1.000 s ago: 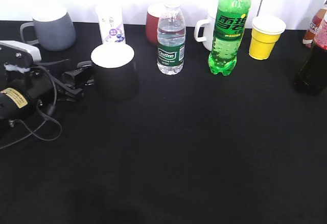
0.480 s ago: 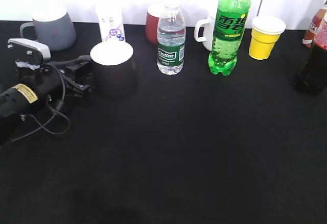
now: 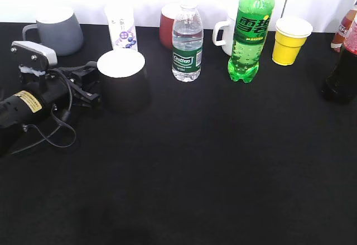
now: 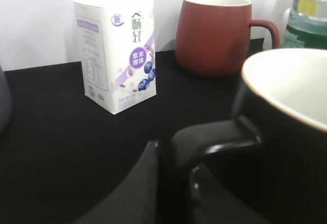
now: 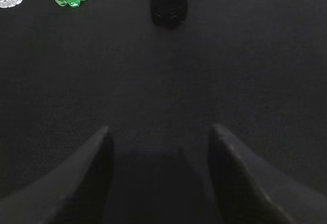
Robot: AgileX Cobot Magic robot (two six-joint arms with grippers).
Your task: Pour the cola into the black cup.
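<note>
A desk (image 3: pixel 223 161) covered in matt black cloth, finely woven with a faint grain. On it, a black cup (image 3: pixel 124 83) of glossy glazed ceramic, smooth white inside, its handle shining. Beside its handle, the left tool (image 3: pixel 88 86) of smooth, slightly shiny black plastic. A dark red mug (image 4: pixel 214 32) with a duller, satin glaze. A white printed paper carton (image 4: pixel 115 50), smooth, with creased folds. The cola (image 3: pixel 341 61) in a clear plastic bottle. A green soda bottle (image 3: pixel 248 30) of glossy translucent plastic. A yellow cup (image 3: pixel 290 39), matt. The right tool (image 5: pixel 161 183) has matt black, lightly speckled fingers (image 5: pixel 87 178).
</note>
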